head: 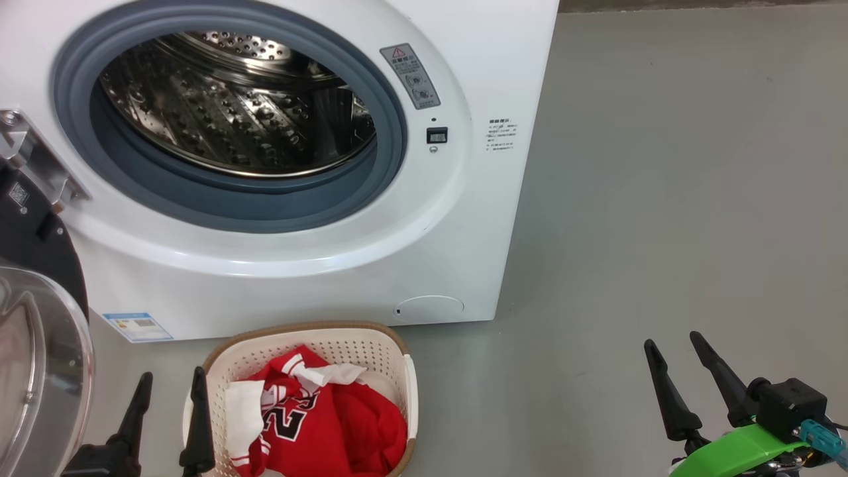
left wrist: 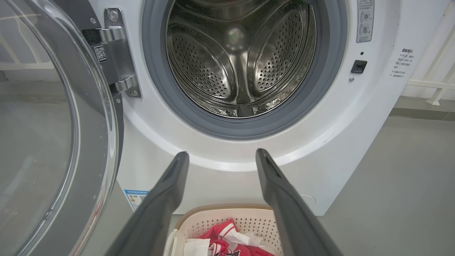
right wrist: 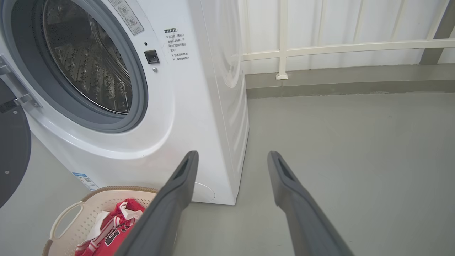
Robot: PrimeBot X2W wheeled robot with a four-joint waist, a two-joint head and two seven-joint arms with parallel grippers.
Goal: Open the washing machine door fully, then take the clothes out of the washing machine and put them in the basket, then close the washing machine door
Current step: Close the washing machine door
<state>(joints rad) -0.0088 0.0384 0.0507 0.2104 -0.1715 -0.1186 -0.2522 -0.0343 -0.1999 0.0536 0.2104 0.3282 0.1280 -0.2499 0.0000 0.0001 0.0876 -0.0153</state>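
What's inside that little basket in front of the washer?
Bunched red clothes with white trim lie in the basket, one showing part of a black-and-white number. They cover most of its bottom, so anything beneath them cannot be seen.

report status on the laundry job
Left gripper and right gripper open, empty. Clothes in basket, drum looks empty. Washing machine door open, not yet closed. Basket near its swing path.

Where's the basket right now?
Head view, lower left of centre: the basket stands on the floor right in front of the washing machine, next to the left gripper, holding the clothes.
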